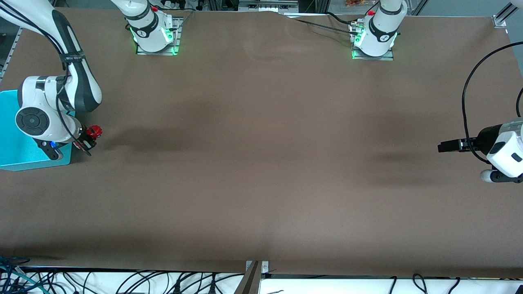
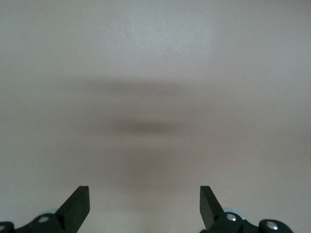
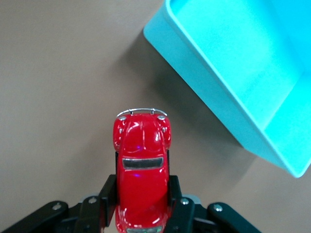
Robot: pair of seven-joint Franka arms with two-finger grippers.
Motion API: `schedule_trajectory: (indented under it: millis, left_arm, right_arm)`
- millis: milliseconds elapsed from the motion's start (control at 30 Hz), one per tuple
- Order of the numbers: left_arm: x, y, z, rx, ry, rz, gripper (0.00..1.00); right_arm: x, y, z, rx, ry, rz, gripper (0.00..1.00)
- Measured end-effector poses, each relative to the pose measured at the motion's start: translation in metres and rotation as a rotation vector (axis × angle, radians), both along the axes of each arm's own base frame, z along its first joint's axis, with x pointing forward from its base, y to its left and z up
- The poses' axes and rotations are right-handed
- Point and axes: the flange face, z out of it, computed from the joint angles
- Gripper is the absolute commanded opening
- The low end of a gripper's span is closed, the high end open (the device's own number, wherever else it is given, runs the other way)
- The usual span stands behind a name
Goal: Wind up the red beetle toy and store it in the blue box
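My right gripper is shut on the red beetle toy and holds it in the air over the brown table, just beside the blue box at the right arm's end of the table. In the right wrist view the toy sits between the two black fingers, with the box's open corner close by. My left gripper is open and empty, held over the table at the left arm's end; its wrist view shows only bare table between the fingertips.
The brown table mat stretches between the two arms. Both arm bases stand along the table's edge farthest from the front camera. Cables lie along the edge nearest the front camera.
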Motion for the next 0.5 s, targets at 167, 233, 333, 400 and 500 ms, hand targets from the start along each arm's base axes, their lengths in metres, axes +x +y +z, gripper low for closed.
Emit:
schedule_trajectory:
  millis: [167,233,333,400,500]
  left_arm:
    - [0.000,0.000,0.000,0.000,-0.001,0.000,1.00]
    - [0.000,0.000,0.000,0.000,-0.001,0.000,1.00]
    - [0.000,0.000,0.000,0.000,-0.001,0.000,1.00]
    - [0.000,0.000,0.000,0.000,-0.001,0.000,1.00]
    - [0.000,0.000,0.000,0.000,-0.001,0.000,1.00]
  right_arm:
    - [-0.003,-0.005,0.026,0.069,0.042,0.136,0.00]
    - [-0.005,-0.011,0.037,0.088,0.050,0.177,0.00]
    - [-0.008,-0.020,0.047,0.103,0.057,0.225,0.00]
    - [-0.010,-0.029,0.051,0.114,0.065,0.259,0.00]
    - [-0.013,-0.044,0.053,0.129,0.081,0.306,0.00]
